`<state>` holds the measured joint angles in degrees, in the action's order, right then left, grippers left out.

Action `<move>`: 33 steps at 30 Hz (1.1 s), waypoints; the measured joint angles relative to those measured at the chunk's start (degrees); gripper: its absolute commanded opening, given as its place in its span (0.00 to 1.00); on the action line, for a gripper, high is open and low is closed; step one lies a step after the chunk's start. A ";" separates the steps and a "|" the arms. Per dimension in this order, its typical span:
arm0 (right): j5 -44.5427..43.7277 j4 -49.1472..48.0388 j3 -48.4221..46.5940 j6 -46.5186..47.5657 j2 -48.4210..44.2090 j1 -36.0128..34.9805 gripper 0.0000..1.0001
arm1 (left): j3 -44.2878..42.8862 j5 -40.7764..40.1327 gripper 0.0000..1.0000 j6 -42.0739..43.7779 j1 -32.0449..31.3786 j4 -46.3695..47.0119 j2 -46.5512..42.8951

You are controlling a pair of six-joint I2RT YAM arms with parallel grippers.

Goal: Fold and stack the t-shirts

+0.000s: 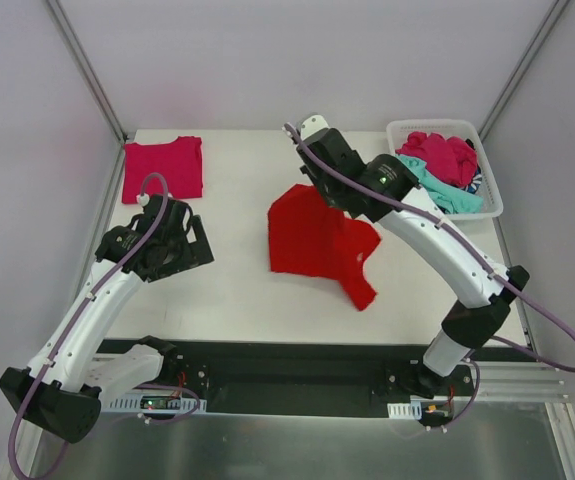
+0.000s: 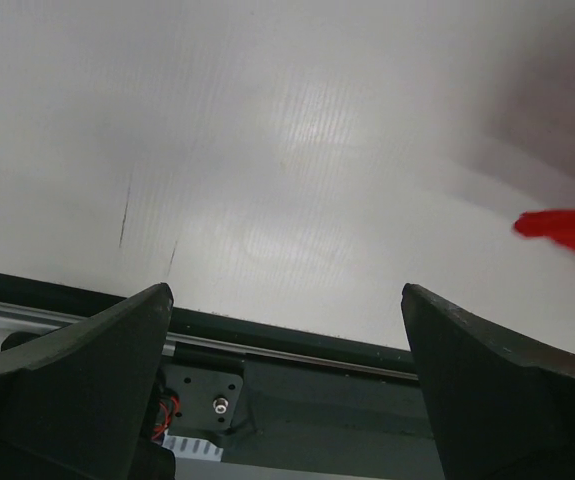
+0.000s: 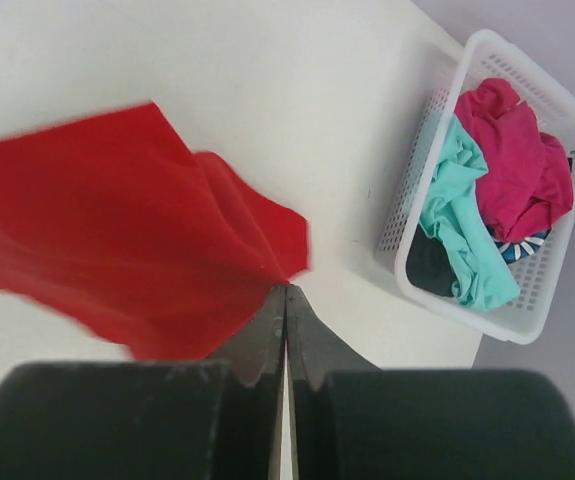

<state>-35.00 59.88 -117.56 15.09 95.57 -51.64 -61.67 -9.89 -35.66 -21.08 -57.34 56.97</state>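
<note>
A large bright red t-shirt (image 1: 317, 240) hangs from my right gripper over the table's middle. My right gripper (image 3: 286, 287) is shut on an edge of the red t-shirt (image 3: 117, 230), and in the top view it (image 1: 314, 183) sits at the shirt's far corner. A folded magenta-pink t-shirt (image 1: 163, 168) lies flat at the far left. My left gripper (image 1: 182, 250) hovers over bare table to the left of the red shirt, open with nothing between its fingers (image 2: 97, 370). Only a red tip (image 2: 572, 232) shows at the right of the left wrist view.
A white lattice basket (image 1: 492, 190) at the far right holds a magenta shirt (image 1: 439, 155), a teal one (image 1: 447, 192) and a dark one (image 3: 429, 268). The black base rail (image 1: 297, 375) runs along the near table edge.
</note>
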 measured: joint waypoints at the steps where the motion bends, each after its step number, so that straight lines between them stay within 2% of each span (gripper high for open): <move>1: 0.04 0.24 0.50 -0.07 0.26 -0.35 0.01 | 0.00 -0.20 0.99 0.00 0.00 0.00 -0.04; 5: -1.20 0.35 3.87 -0.76 -0.74 1.29 0.01 | 0.00 -0.76 0.99 0.00 0.02 -0.04 -0.28; 10: -2.86 0.28 11.04 -2.78 -3.17 6.78 0.01 | -0.02 -0.85 0.99 0.00 0.02 -0.17 -0.31; 11: -2.89 0.39 11.98 -2.95 -3.52 7.45 0.23 | -0.02 -0.87 0.99 0.00 0.02 -0.17 -0.31; 12: -2.91 0.50 12.72 -3.08 -3.74 8.11 0.38 | -0.02 -0.87 0.99 0.00 0.00 -0.20 -0.31; 13: -2.73 0.44 12.94 -3.37 -3.80 8.39 0.43 | -0.04 -0.87 0.99 0.02 0.02 -0.20 -0.31; 15: -2.45 0.46 12.85 -3.80 -3.80 8.35 0.45 | -0.09 -0.87 0.99 0.00 0.02 -0.26 -0.31; 18: -2.47 1.01 12.15 -4.37 -3.67 7.65 0.58 | -0.28 -0.87 0.99 0.00 0.00 -0.37 -0.31; 20: -2.56 1.55 11.08 -4.81 -3.02 6.80 0.62 | -0.46 -0.90 0.99 0.00 0.00 -0.44 -0.28; 27: -2.89 3.26 7.87 -6.51 0.50 0.68 0.56 | -0.66 -0.92 0.99 0.02 0.00 -0.42 0.33; 33: -0.39 1.57 18.97 -10.23 -0.57 -0.31 0.55 | -0.66 -1.07 0.99 0.00 -0.76 -0.37 0.90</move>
<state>-35.40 61.45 -98.59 4.86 95.00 -51.94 -62.33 -10.96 -35.66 -21.85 -57.71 57.87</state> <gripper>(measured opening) 0.562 0.991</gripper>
